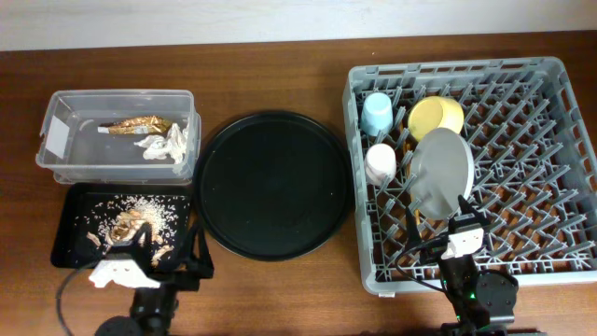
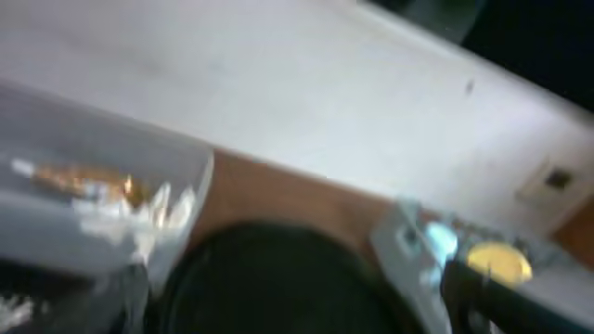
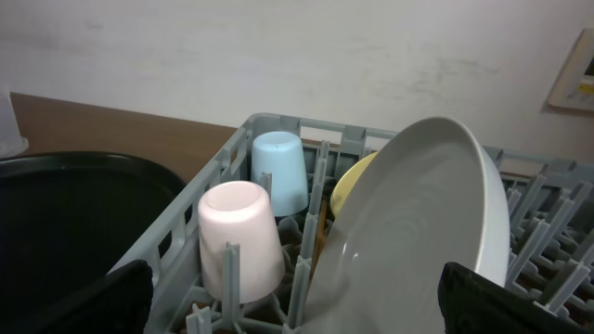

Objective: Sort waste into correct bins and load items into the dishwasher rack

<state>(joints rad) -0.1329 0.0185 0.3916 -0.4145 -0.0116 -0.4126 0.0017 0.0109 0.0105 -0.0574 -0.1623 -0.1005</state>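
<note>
The grey dishwasher rack (image 1: pixel 550 121) at the right holds a light-blue cup (image 1: pixel 377 114), a pink cup (image 1: pixel 381 163), a yellow bowl (image 1: pixel 436 116) and a grey plate (image 1: pixel 441 173) standing on edge. A thin wooden strip, probably the chopsticks (image 3: pixel 320 232), shows between pink cup (image 3: pixel 239 237) and plate (image 3: pixel 418 232). The clear tub (image 1: pixel 119 103) holds white tissue (image 1: pixel 166 145) and a gold wrapper (image 1: pixel 140 125). Food scraps (image 1: pixel 140 217) lie in the black tray (image 1: pixel 70 229). My left gripper (image 1: pixel 166 245) hangs open at that tray's near edge. My right gripper (image 3: pixel 302 315) is open just before the plate.
A large round black tray (image 1: pixel 272 182) lies between the bins and the rack. The left wrist view is blurred; it shows the tub (image 2: pixel 93 186), the round tray (image 2: pixel 278 278) and the rack's corner (image 2: pixel 408 241). A wall runs behind the table.
</note>
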